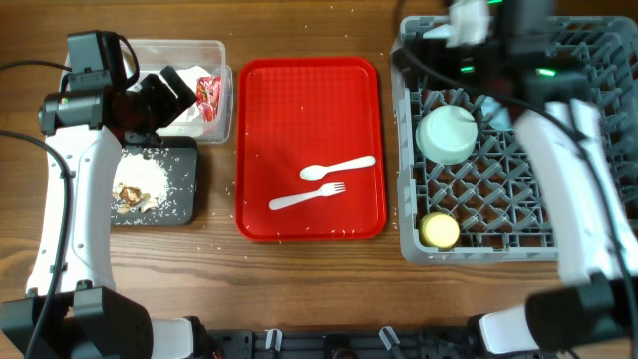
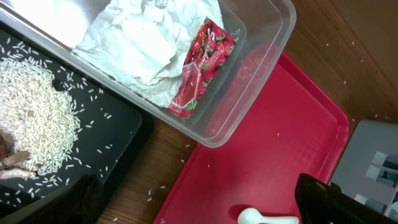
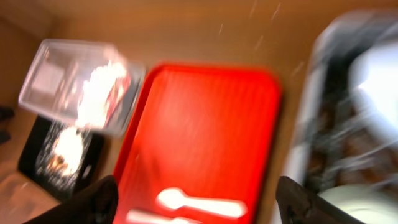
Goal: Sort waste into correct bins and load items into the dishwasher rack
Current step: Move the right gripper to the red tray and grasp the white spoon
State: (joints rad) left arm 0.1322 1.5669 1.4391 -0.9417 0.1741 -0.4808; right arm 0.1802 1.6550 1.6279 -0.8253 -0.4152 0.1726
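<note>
As each stands wide open, the left end effector (image 2: 205, 208) and right end effector (image 3: 199, 208) hold nothing.

wood table (image 1: 299, 30), tub (image 1: 227, 90), black tray (image 1: 189, 214), red tray (image 1: 299, 110), rack (image 1: 407, 199)

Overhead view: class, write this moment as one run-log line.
wrapper, napkin: clear tub | scraps: black tray | spoon, fork: red tray | cup: rack

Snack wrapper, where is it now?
In the overhead view the wrapper lies on the left, inside the clear tub beside the white napkin, on the side nearest the red tray.
</note>
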